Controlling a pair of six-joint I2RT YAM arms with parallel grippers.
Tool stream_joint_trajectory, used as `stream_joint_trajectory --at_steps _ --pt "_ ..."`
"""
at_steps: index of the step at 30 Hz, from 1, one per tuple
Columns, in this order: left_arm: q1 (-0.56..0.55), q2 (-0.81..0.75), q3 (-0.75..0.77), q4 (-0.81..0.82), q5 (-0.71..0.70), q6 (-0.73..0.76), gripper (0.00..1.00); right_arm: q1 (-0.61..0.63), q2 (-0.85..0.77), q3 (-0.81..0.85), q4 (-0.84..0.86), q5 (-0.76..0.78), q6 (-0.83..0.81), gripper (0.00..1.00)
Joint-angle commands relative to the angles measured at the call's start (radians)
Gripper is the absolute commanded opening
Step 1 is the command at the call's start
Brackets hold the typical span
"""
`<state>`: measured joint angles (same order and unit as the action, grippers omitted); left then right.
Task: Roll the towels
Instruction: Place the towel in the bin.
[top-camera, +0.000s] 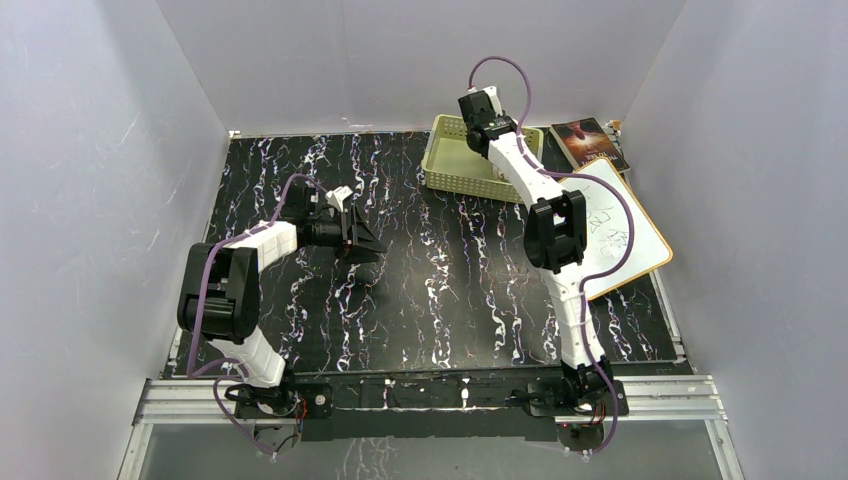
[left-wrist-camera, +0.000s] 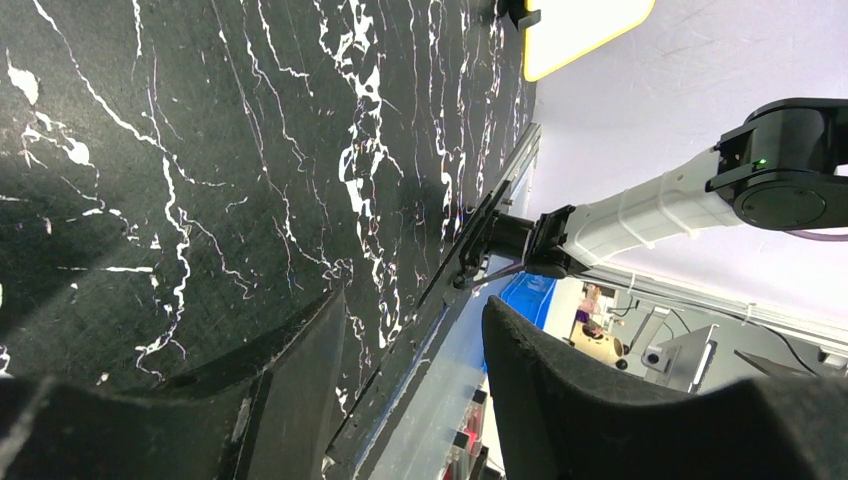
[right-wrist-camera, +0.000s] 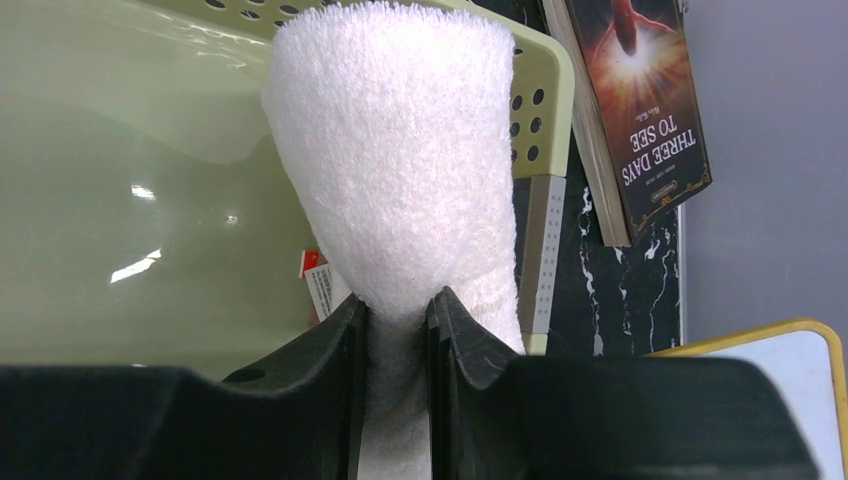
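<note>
Okay, I count one white towel, my right gripper pinching it over one basket at the far edge of the worktop; left gripper spread, empty.

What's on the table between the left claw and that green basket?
Nothing: the top view shows only bare black marbled table between the left gripper and the green basket.
</note>
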<state>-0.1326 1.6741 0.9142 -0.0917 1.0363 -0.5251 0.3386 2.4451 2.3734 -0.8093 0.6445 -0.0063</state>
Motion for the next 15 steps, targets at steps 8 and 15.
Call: stream_joint_trajectory --at_steps 8,15 --pt "0.005 0.003 0.011 -0.109 0.01 0.076 0.52 0.014 0.012 0.081 0.04 -0.026 0.061 0.12" --pt "0.005 0.015 0.024 -0.156 0.001 0.109 0.52 0.018 0.057 0.103 0.032 -0.027 0.087 0.1"
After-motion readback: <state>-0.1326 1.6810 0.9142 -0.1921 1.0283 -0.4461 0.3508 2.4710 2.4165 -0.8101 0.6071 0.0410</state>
